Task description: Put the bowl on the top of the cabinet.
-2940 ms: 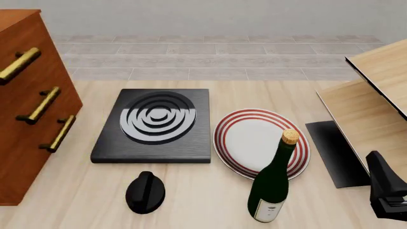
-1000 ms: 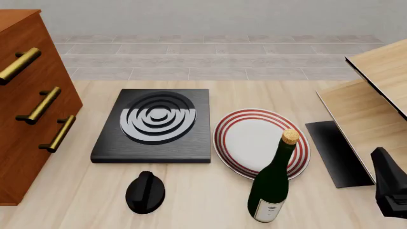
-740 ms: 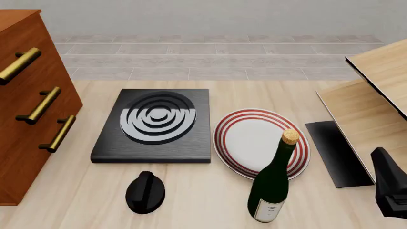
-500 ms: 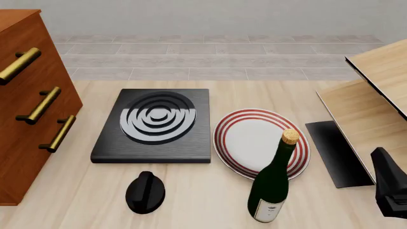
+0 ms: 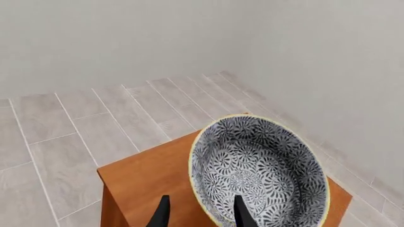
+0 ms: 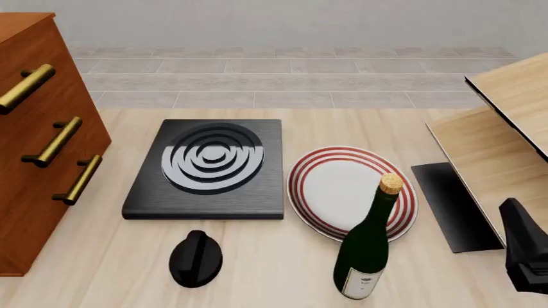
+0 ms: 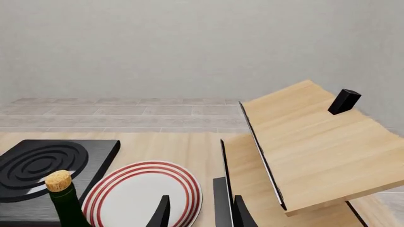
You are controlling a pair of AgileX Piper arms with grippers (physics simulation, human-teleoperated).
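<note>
Bowl (image 5: 259,172) rests on cabinet (image 5: 151,177) top. Left gripper (image 5: 198,215) jaws straddle near rim, contact unclear. Right gripper (image 7: 199,213) jaws parted, empty, above counter (image 6: 256,263) near red-ringed plate (image 7: 142,194).

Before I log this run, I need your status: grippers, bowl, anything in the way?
Left gripper open, one finger over the bowl rim. Bowl resting on the cabinet top. Right gripper open, holding nothing. Nothing else on the cabinet top in view.
</note>
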